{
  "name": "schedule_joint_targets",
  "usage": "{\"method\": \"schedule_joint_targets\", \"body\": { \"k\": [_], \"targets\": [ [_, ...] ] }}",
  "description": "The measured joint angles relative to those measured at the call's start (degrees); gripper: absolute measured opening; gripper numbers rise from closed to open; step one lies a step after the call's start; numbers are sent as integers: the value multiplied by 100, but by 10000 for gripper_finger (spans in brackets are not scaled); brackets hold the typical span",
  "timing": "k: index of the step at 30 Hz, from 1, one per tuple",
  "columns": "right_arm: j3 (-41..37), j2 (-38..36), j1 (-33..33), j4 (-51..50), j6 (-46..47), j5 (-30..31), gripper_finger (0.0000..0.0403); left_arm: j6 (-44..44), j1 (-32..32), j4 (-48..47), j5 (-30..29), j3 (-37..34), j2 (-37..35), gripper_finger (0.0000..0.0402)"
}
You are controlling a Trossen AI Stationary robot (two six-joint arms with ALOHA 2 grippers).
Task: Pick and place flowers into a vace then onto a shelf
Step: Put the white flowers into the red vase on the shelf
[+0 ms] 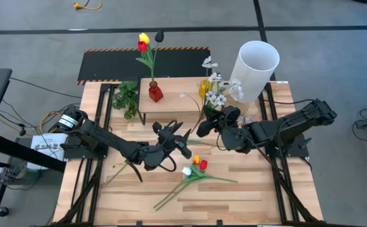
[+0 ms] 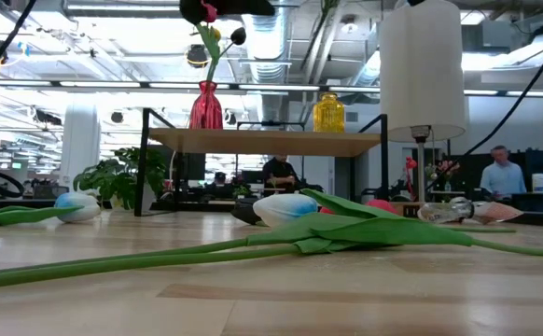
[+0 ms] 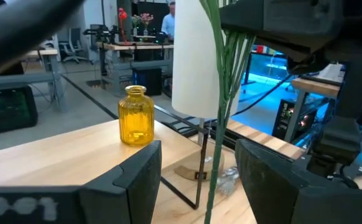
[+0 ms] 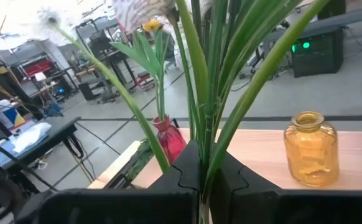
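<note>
My right gripper (image 4: 201, 177) is shut on a bunch of green-stemmed flowers with small white blossoms (image 1: 217, 93), held in the air in front of the shelf (image 1: 171, 101). My left gripper (image 3: 199, 180) faces it, open, and the bunch's stems (image 3: 216, 118) hang between its fingers without visibly touching them. A yellow vase (image 3: 135, 116) and a red vase (image 1: 155, 93) stand on the shelf; the red one holds red and yellow tulips (image 1: 144, 43). More tulips (image 1: 196, 169) lie flat on the table near its front. My right gripper pinches several green stems (image 4: 204, 146) of the bunch together between its two fingers. The fingers come about level from the table's right side and lie across the stems. The stems rise upright above the fingers, with the bunch lifted clear of table and shelf.
A tall white cylinder lamp (image 1: 254, 66) stands at the shelf's right end, close behind the bunch. A bushy green leaf sprig (image 1: 127, 98) lies at the shelf's left end. Beyond the table, people sit and stand in the room (image 2: 503, 168).
</note>
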Motion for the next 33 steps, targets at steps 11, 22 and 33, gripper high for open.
{"method": "schedule_joint_targets", "body": {
  "k": [11, 22, 33],
  "targets": [
    [0, 0, -171, 200, 2, -236, 0, 54, 211, 0, 219, 0, 0, 195],
    [7, 371, -207, 753, -336, -387, 0, 121, 247, -392, 368, 2, 0, 194],
    [2, 380, -196, 829, -402, -729, 0, 147, 247, -601, 548, 2, 0, 194]
  ]
}}
